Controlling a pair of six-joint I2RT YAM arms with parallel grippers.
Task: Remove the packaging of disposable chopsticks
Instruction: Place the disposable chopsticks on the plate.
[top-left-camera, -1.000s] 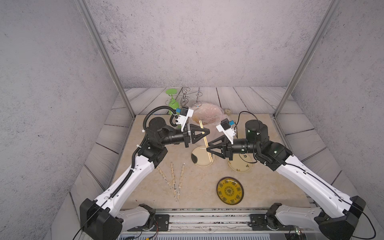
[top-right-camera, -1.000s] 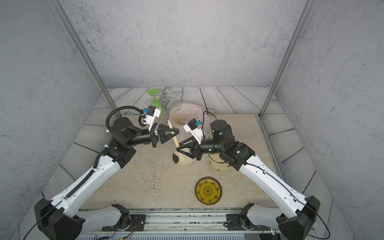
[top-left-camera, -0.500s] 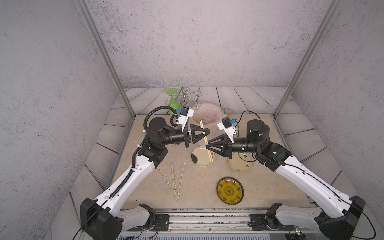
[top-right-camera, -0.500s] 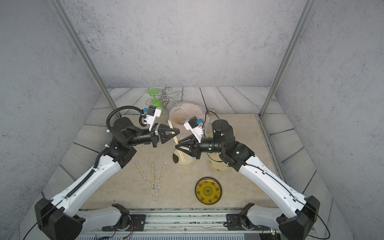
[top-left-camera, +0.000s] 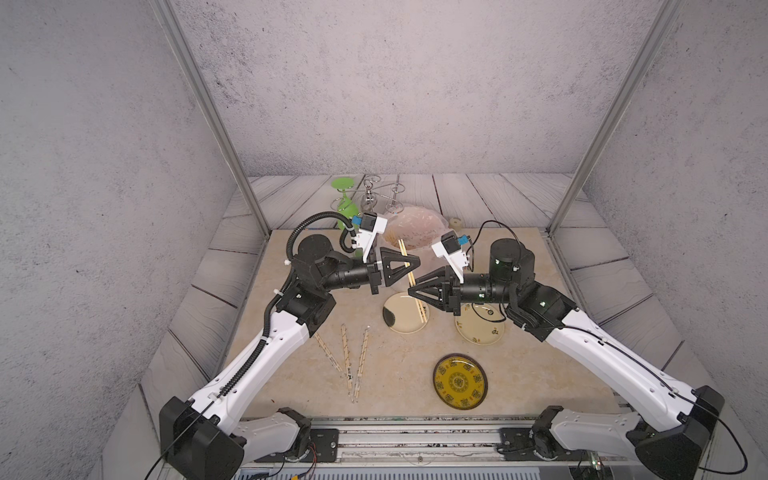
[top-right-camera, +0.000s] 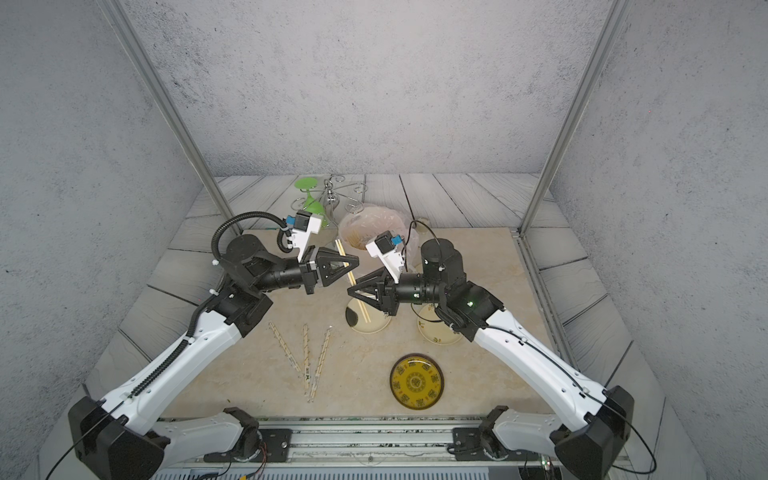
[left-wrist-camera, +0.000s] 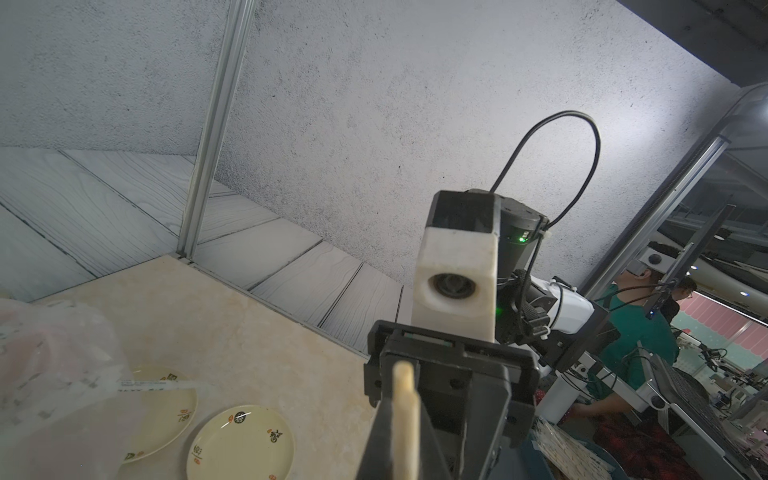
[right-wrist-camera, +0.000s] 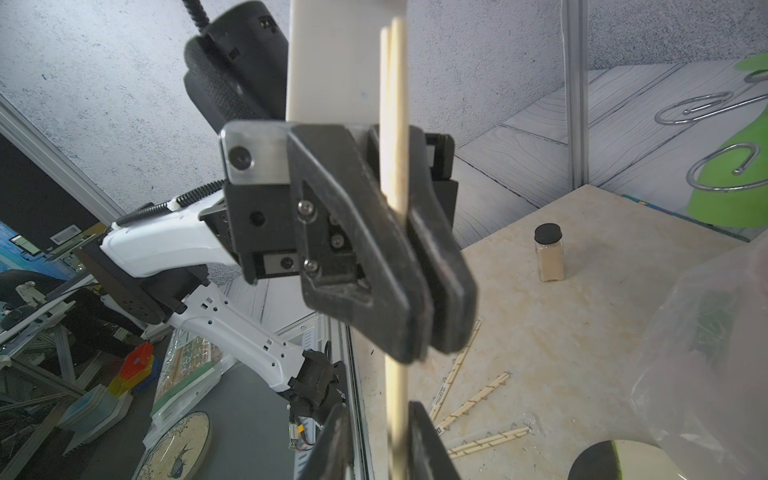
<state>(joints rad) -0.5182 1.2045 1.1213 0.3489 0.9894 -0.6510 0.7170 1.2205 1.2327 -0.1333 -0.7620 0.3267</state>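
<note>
Three long, narrow translucent whitish sleeves (top-left-camera: 347, 358) with small dark printed marks, fanned flat on the beige marble-look counter (top-left-camera: 399, 374), near the left arm and well apart from both grippers, pale tan showing through each. Print too small to read in both top views.

Around the counter, grey boards printed with wood grain (top-left-camera: 478, 195); behind and at the sides, speckled grey walls (top-left-camera: 415, 83) and slanting aluminium posts (top-left-camera: 208, 112). Beyond the enclosure, from the left wrist view, a cluttered workroom with a person in a green top (left-wrist-camera: 636, 332).

Raised above the counter, between the two arms: one bare pair of thin pale tan wooden chopsticks (right-wrist-camera: 397, 124). Left gripper (top-left-camera: 415, 262): jaws closed tight on the pair partway along. Right gripper (top-left-camera: 411, 289): jaws part open, one each side of the same pair further down, a sliver of gap on one side in the right wrist view.

Below the pair, a round cream plate (top-left-camera: 405, 328); just beside it, a second cream plate with small dark and orange motifs (top-left-camera: 478, 336), partly under the right arm. Across a cream plate in the left wrist view, a loose translucent sleeve (left-wrist-camera: 162, 384) with dark print, illegible. Nearer the robot's base, a dark round plate with a yellow pattern (top-left-camera: 459, 386). At the back edge, a crinkly pinkish plastic bag (top-left-camera: 415, 226), a small clear jar with a black cap (right-wrist-camera: 549, 257), a green stemmed glass (top-left-camera: 343, 183) and a silver wire rack (top-left-camera: 368, 201).
</note>
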